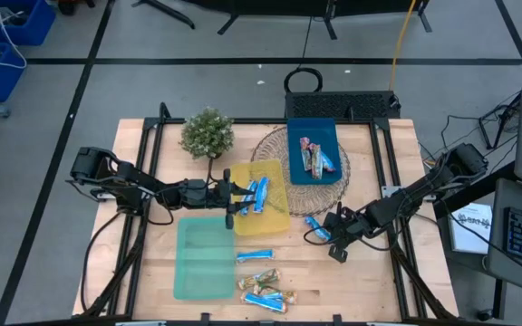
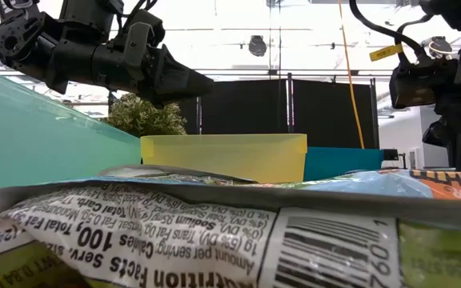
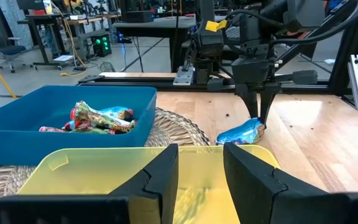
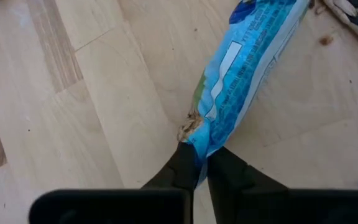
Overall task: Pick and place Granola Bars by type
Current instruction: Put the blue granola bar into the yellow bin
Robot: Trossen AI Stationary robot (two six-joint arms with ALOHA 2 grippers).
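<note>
My right gripper (image 1: 327, 232) stands right of the yellow tray (image 1: 279, 220) and is shut on a blue-and-white granola bar (image 1: 314, 226). My left gripper (image 3: 201, 169) is open and empty, level over the yellow tray's left rim (image 3: 98, 160). Two or three blue-and-white bars (image 1: 258, 194) lie in that tray. Blue-and-red bars (image 1: 314, 156) lie in the blue tray (image 1: 326, 129). Four more bars (image 1: 263, 281) lie on the table right of the green tray (image 1: 202, 258). My right gripper pinches the crimped end (image 4: 197, 138) of the blue-and-white bar between its two fingertips (image 4: 182, 163). The fingers come from above, pointing down (image 3: 258, 106), roughly in line with the bar. The rest of the bar (image 4: 253, 53) stretches away low over the wood; whether it rests there I cannot tell.
The blue tray sits on a round wicker mat (image 1: 275, 149). A small potted plant (image 1: 207, 133) stands at the far side, behind the yellow tray. A bar wrapper (image 2: 238, 232) fills the low view's foreground. Bare wood lies on the near right of the table (image 1: 361, 281).
</note>
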